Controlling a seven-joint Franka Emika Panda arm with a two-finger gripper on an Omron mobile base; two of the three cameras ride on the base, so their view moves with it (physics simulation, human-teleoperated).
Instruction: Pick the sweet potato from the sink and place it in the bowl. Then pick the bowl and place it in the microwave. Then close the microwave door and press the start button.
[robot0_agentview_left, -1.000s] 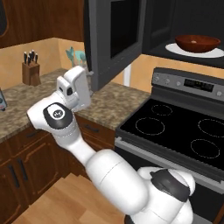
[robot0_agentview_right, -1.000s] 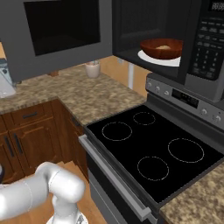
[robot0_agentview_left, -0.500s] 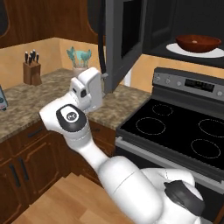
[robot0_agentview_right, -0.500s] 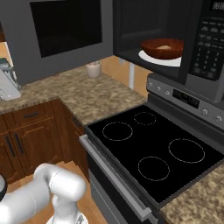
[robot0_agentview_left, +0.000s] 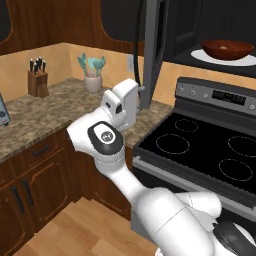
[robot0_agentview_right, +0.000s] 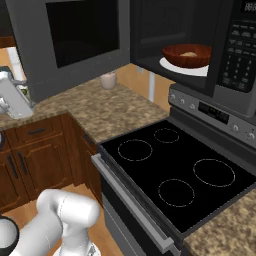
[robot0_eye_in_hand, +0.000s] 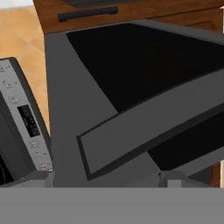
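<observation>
Facing claw (robot0_eye_in_hand: 105, 179) closely: microwave door (robot0_eye_in_hand: 131, 105).

bowl (robot0_agentview_right: 187, 55) holding sweet potato (robot0_agentview_right: 188, 53) inside microwave (robot0_agentview_right: 200, 47), microwave door (robot0_agentview_right: 70, 42) ajar

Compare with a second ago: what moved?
The microwave door has swung further toward closed as the arm's hand pushed right behind it, jaws open, gripping nothing. The bowl with the sweet potato stayed on the turntable; the stove is unchanged.
</observation>
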